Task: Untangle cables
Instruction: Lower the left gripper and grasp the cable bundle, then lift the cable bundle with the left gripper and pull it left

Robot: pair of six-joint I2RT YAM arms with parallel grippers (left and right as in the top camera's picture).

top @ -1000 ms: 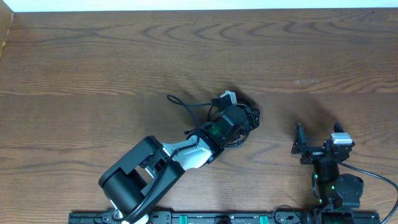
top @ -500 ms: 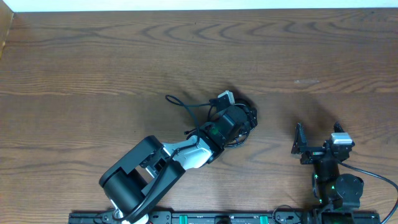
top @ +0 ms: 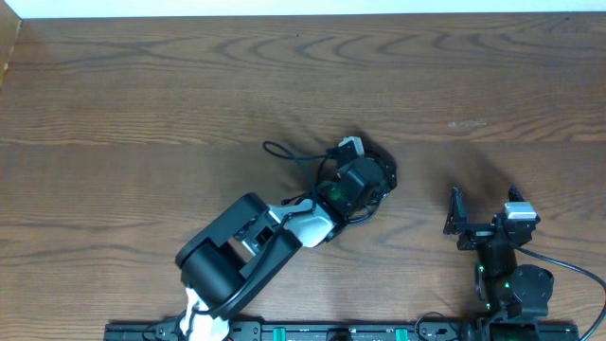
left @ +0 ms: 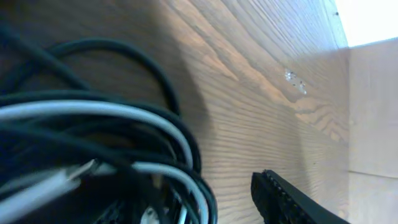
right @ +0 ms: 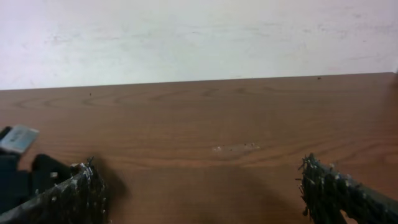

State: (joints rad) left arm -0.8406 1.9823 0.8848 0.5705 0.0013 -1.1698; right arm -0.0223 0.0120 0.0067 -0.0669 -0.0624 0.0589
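Observation:
The cables (top: 289,154) lie tangled mid-table. My left gripper (top: 365,178) is down on the bundle and covers most of it. In the left wrist view, white and black cables (left: 155,124) fill the left side. One finger (left: 286,199) stands apart from them with bare wood between, and the other finger is hidden. My right gripper (top: 483,216) is open and empty to the right of the bundle; its two fingers flank bare wood in the right wrist view (right: 199,193).
The wooden table (top: 142,85) runs to a pale wall at the back. A raised wooden side panel (left: 373,112) borders the table. The left arm's body (top: 237,256) lies diagonally across the front. The left gripper's camera shows at the far left of the right wrist view.
The left arm has swung its base end to the right. The left arm's camera cable has shifted slightly right. The right arm has not moved.

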